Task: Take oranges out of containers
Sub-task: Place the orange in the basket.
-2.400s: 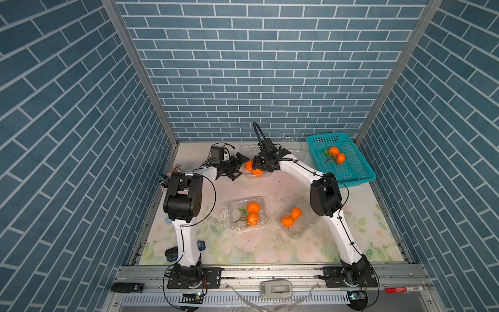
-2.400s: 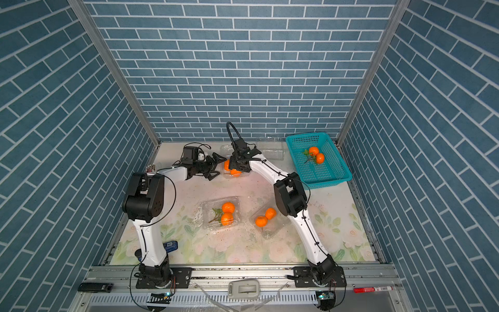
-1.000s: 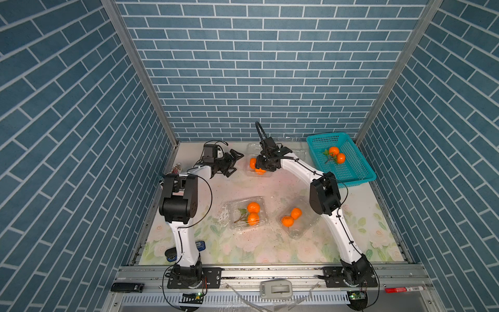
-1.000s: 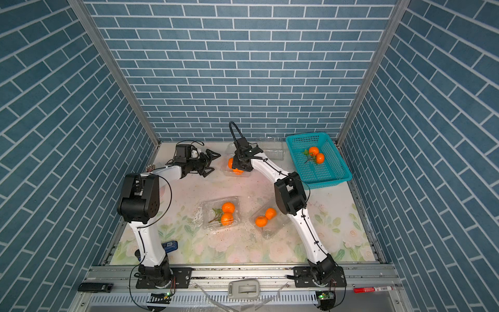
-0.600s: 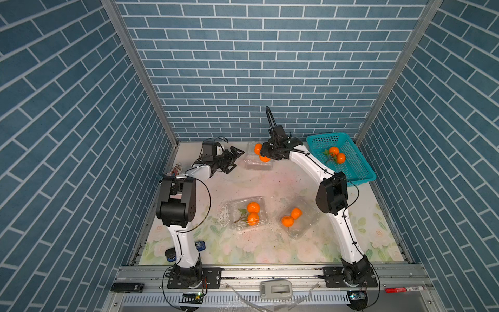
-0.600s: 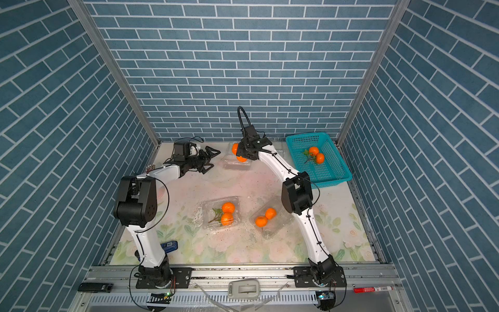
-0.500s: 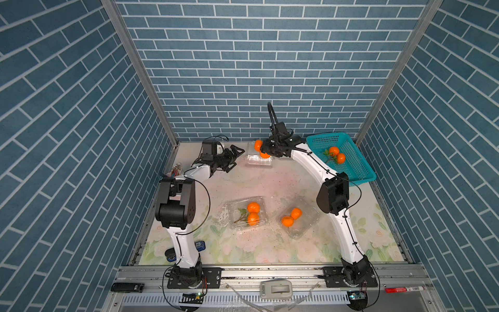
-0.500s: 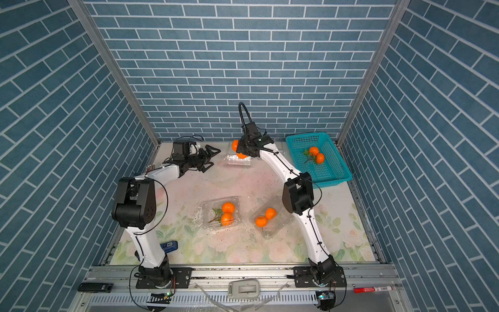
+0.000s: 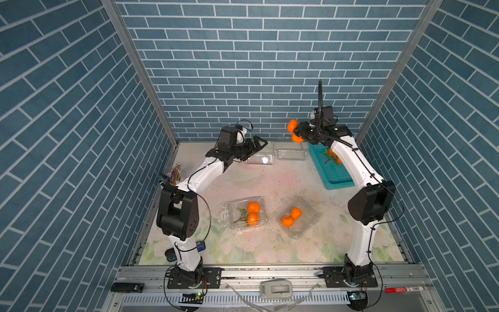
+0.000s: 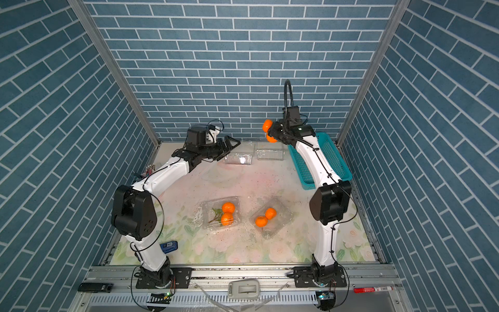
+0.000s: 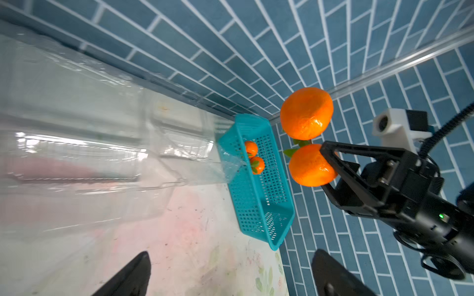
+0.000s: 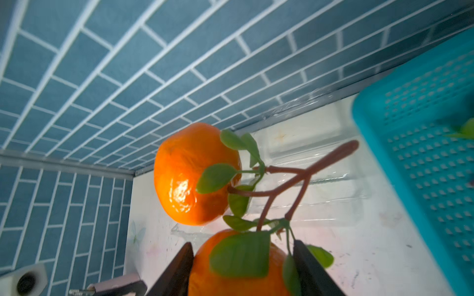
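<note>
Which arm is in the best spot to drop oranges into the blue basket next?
The right. The right gripper is shut on the orange pair, lifted close to the teal basket. The left gripper is open and empty, farther off near an empty container.

At the back of the table (image 9: pixel 270 183), the back left box (image 9: pixel 259 159) and back right box (image 9: pixel 292 154) sat side by side, the basket (image 9: pixel 337 179) right of them, basket pair (image 9: pixel 331 154) inside. Up front, the front left box (image 9: pixel 233 212) held the left pair (image 9: pixel 253 207), the front right box (image 9: pixel 310 214) the right pair (image 9: pixel 296 212). The right tool (image 9: pixel 297 132) had the lifted pair (image 9: pixel 292 125) aloft by the basket's far end.
</note>
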Controlling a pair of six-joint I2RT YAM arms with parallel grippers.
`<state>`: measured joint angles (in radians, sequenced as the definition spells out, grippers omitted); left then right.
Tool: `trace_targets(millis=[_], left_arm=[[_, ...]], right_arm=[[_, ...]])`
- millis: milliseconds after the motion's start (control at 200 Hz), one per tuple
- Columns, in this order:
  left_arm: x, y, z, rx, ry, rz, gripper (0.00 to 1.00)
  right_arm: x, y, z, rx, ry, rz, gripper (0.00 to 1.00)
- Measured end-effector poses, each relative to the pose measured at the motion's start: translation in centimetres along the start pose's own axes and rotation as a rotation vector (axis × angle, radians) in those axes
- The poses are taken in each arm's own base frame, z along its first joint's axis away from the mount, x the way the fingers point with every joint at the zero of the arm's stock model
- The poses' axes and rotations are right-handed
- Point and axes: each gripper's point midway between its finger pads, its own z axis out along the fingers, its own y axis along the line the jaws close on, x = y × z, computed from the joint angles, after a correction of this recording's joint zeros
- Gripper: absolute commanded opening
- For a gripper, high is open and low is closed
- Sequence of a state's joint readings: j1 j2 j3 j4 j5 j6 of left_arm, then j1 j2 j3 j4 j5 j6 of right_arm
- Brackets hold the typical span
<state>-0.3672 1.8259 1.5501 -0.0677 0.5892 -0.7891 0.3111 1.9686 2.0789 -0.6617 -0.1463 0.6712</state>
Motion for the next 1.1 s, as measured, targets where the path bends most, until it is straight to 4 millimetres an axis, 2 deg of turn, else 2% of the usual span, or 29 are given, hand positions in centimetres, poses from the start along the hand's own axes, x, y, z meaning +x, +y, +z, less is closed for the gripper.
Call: trace_targets(millis=[105,205,355,455,615,705,820,950,1005,1100], left_arm=[[0.6,-3.9,2.2,0.043,0.017,0.049,0.99],[1.6,-5.7,4.6,0.065,0.036,0.068,0.99],[4.7,-5.4,8.4,0.05,0.097,0.047,0.99],[7.1,-4.2,10.6,0.025,0.146,0.02,0.99],[9.6,-2.5,12.4,-0.01,0.202,-0.024,0.99],[9.8,-2.2,12.4,-0.025,0.212,-0.042,0.99],[9.0,-2.8,12.0,-0.018,0.21,-0.052,0.99],[8.4,-2.8,11.5,-0.02,0.215,-0.065,1.0],[8.2,-2.1,11.2,-0.036,0.219,-0.079,0.99],[7.7,-0.2,9.9,-0.079,0.217,-0.115,0.99]], right_arm=[[-1.4,-5.2,-2.1,0.068,-0.029,0.055,0.42],[-1.3,-10.8,-3.4,0.145,-0.031,0.115,0.42],[0.7,-18.8,-3.5,0.247,0.009,0.215,0.42],[2.8,-22.4,-2.8,0.288,0.06,0.264,0.42],[4.6,-24.8,-0.8,0.303,0.119,0.287,0.45],[5.2,-25.7,0.3,0.305,0.142,0.285,0.51],[5.9,-26.7,1.5,0.313,0.174,0.295,0.61],[5.6,-27.4,2.0,0.319,0.186,0.292,0.69],[5.1,-27.3,1.7,0.319,0.183,0.287,0.74],[3.5,-26.6,1.2,0.309,0.157,0.261,0.77]])
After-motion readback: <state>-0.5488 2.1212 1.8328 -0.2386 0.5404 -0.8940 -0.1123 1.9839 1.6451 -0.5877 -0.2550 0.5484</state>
